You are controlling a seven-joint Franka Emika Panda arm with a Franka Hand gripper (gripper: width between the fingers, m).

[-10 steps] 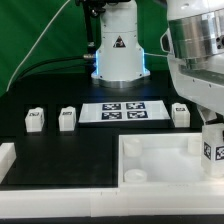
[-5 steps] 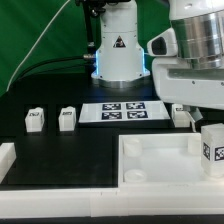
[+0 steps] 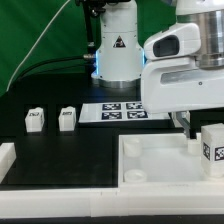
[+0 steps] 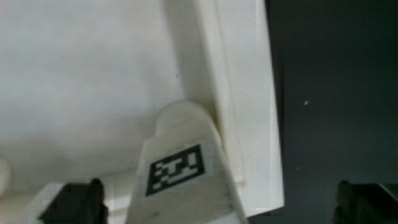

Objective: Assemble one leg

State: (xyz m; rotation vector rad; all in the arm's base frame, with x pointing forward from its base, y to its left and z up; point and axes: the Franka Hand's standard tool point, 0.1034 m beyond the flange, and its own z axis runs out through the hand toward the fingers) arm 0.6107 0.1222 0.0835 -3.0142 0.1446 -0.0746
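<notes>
Since a second ago the gripper has opened wider and turned in place, so the leg [image 3: 212, 149] now stands on its own, upright at the corner of the big white tray [image 3: 150, 168] on the exterior view's right. Your gripper [image 4: 222, 199] is spread wide with nothing in it. In the wrist view the fingertips [image 4: 80, 198] sit well apart, with the leg between them and clear of both. Can't tell from here whether the leg is fully seated in the tray. If you need to grab it again, it looks like a small hard plastic block. I'd guess it's light and stiff, not fragile, but smooth enough to slip or twist. Take it across two opposite flat faces, square on, not by the edges. A spare block [image 3: 34, 120] sits on the table [image 3: 60, 150], well off to the exterior view's left.
</notes>
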